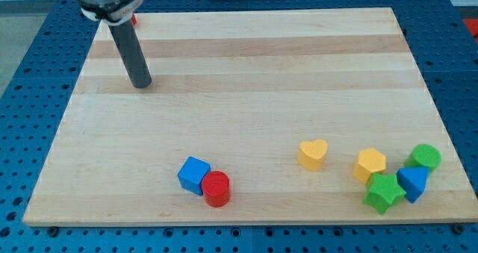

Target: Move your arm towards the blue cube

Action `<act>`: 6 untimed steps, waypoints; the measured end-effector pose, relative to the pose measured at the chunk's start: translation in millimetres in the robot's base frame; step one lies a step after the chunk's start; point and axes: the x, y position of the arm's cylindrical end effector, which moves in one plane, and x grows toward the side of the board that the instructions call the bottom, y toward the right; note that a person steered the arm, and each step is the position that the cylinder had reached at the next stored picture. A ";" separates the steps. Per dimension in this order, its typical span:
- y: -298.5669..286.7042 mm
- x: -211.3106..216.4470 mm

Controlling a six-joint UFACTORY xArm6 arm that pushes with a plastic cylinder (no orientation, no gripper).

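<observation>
Upper left of wooden board [246, 59]: my tip [140, 84] rested on bare wood, rod slanting up out of view's top. No jaws on rig, just rod, nothing grasped. Small red bit [134, 18] peeked out behind rod at board's top edge; shape unclear. Blue cube [194, 175] sat near bottom edge, well apart from tip, touching red cylinder [216, 189]. Further right: yellow heart [313, 154], yellow hexagon block [370, 164], green star-like block [385, 192], blue triangular block [413, 183], green cylinder [426, 157], last four clustered.
</observation>
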 end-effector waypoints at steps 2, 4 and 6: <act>-1.1 16.3; 5.7 76.3; 166.8 58.4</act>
